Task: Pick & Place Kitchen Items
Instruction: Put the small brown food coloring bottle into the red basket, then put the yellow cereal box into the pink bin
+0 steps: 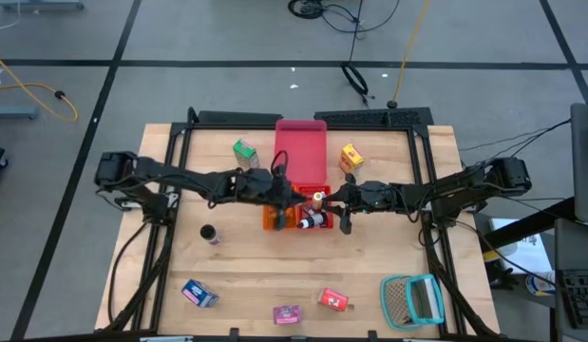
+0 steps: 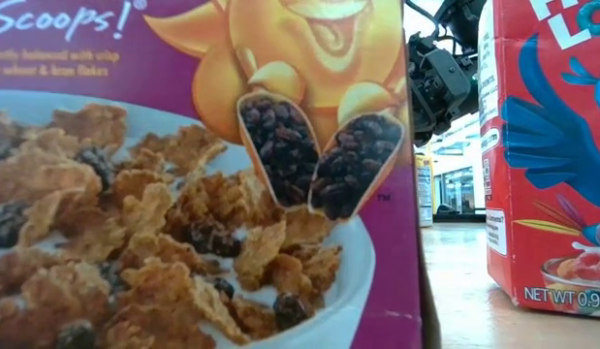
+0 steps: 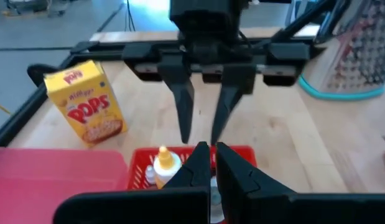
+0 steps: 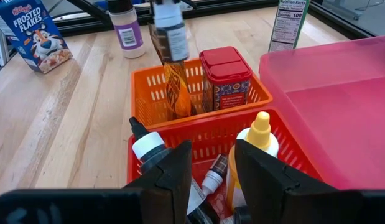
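Small cereal boxes are spread over the tabletop: a green box [image 1: 243, 150] and a yellow box [image 1: 350, 157] toward the far edge, a blue box [image 1: 199, 293], a pink box [image 1: 287, 313] and a red box [image 1: 333, 300] along the near edge. A dark-capped jar [image 1: 210, 234] is stood upright left of centre. A yellow-capped bottle [image 4: 257, 138], a red-lidded tin [image 4: 226, 76] and a brown cone [image 4: 177, 94] are held in the central baskets.

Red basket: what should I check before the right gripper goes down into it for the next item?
1. The right gripper is open and empty: ok.
2. It hangs over the red basket: ok.
3. The yellow-capped bottle stands upright in that basket: ok.
4. The left gripper is shut, with nothing in it: ok.
5. Room between the two grippers: not ok. They face each other closely, so it looks tight.
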You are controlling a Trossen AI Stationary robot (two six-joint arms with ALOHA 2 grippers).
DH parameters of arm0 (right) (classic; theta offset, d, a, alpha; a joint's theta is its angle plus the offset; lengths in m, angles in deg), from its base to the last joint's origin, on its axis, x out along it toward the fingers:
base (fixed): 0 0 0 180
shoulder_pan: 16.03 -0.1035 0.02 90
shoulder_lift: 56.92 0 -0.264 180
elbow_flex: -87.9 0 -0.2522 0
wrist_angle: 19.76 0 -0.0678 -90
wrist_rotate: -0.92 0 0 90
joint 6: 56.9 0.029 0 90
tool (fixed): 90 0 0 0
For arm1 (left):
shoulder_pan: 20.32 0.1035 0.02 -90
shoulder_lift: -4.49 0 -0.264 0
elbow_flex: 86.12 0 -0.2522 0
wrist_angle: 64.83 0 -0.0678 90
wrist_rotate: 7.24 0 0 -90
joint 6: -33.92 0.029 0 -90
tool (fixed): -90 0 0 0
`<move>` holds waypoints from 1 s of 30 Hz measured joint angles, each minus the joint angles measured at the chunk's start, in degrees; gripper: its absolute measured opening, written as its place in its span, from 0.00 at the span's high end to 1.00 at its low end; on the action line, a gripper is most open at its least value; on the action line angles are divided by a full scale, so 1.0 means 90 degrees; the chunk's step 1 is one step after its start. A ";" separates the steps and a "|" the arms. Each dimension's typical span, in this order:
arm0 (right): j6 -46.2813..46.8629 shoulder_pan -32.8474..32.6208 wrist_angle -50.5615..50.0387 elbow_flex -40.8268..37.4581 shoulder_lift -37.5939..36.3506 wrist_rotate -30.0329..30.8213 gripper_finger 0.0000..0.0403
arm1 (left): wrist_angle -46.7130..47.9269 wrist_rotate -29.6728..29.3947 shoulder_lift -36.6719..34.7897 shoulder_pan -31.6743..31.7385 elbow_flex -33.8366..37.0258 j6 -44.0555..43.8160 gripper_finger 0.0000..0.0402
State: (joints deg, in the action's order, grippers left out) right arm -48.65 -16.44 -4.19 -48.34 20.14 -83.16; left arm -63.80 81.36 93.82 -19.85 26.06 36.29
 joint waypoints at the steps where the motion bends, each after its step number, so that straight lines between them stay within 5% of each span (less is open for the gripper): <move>1: 0.0000 0.0000 0.0000 0.0000 0.0000 0.0000 0.72 | -0.0066 0.0010 0.0049 0.0030 0.0000 0.0015 0.99; 15: 0.0000 -0.0001 -0.0011 0.0000 0.0000 0.0000 0.72 | -0.0216 0.0267 0.1038 0.0394 -0.0604 0.0042 0.95; 30: -0.0156 0.0080 0.0040 0.0000 -0.0002 0.0152 0.72 | 0.0564 -0.0341 0.1060 0.0508 -0.0811 0.0037 0.90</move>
State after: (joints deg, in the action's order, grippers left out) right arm -50.05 -15.72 -3.84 -48.34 20.12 -81.80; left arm -58.72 78.29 103.36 -15.28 18.76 36.62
